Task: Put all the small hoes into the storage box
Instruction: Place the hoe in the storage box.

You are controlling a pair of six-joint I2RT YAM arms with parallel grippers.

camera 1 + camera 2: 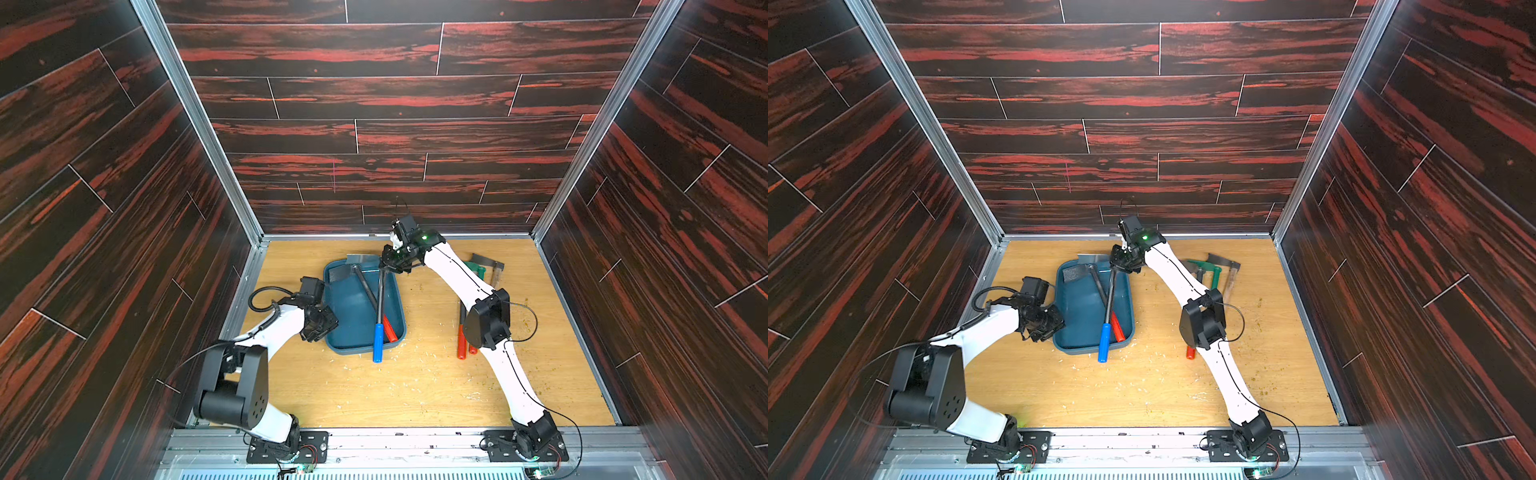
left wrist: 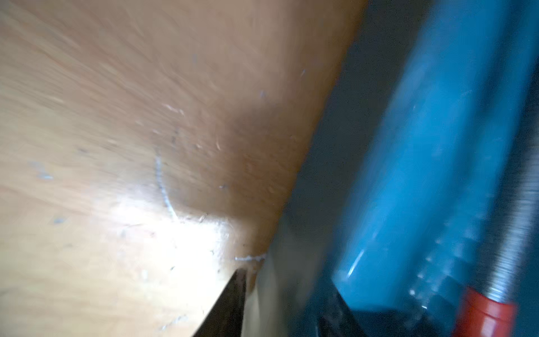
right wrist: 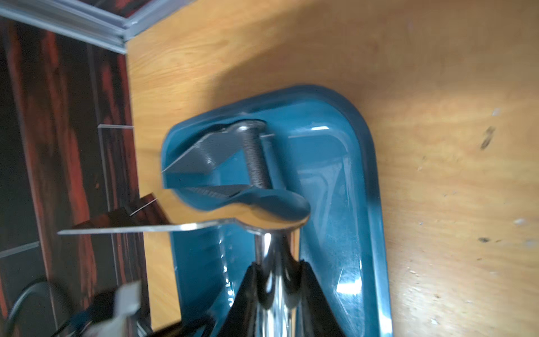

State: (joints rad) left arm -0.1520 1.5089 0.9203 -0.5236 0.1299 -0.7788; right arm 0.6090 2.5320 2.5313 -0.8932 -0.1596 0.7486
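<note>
The right claw (image 3: 277,268) is clamping shut on the chrome-shafted, blue-gripped small hoe (image 1: 378,332) behind its blade, over the far end of the shallow teal plastic storage box (image 1: 349,307). Blue grip's poking over the near rim, shaft crossing a red-gripped hoe (image 1: 390,328) inside. I'd be swinging it corner to corner before lowering. Arm's stretching over the wooden worktop (image 1: 415,374), wrist pointing down. The left claw (image 1: 320,328) is sitting at the box's side rim; can't tell if it's gripping.
</note>
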